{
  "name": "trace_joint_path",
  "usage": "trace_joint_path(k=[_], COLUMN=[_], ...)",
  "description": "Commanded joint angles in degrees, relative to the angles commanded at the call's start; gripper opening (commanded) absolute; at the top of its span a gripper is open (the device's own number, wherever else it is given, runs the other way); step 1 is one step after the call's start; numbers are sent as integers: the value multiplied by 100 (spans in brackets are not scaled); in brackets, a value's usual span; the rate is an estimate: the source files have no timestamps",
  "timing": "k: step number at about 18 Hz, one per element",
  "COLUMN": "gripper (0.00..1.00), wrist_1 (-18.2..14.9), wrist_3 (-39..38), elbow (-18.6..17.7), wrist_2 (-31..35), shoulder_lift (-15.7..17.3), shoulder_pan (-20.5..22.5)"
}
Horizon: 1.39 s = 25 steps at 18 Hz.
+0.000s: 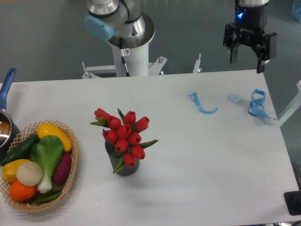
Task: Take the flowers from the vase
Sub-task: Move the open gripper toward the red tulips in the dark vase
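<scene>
The flowers [124,134], a bunch of red tulip buds with green leaves, stand in the vase [123,165], a short dark grey cylinder at the table's middle left. The stems are hidden inside the vase. My gripper [246,60] hangs high at the far right, above the table's back edge, far from the flowers. Its two black fingers [260,59] are spread apart with nothing between them.
A woven basket [68,181] of vegetables sits at the front left. A pot with a blue handle [6,87] is at the left edge. Blue ribbon scraps [202,104] and a blue ribbon tangle [257,104] lie at the back right. The robot base [129,35] stands behind the table.
</scene>
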Motion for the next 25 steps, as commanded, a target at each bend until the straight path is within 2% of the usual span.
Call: trace_joint_path(k=[4, 9, 10, 12, 15, 21, 25], gripper=[100, 100, 100, 100, 100, 100, 100], wrist_1=[26, 18, 52, 332, 632, 572, 633], wrist_3=[-17, -132, -132, -254, -1025, -1844, -2801], elbow=[-79, -342, -456, -693, -984, -1283, -1363], wrist_2=[44, -131, -280, -439, -448, -553, -861], shoulder_lift=[88, 149, 149, 202, 334, 281, 97], shoulder_pan=[-9, 9, 17, 26, -26, -430, -790])
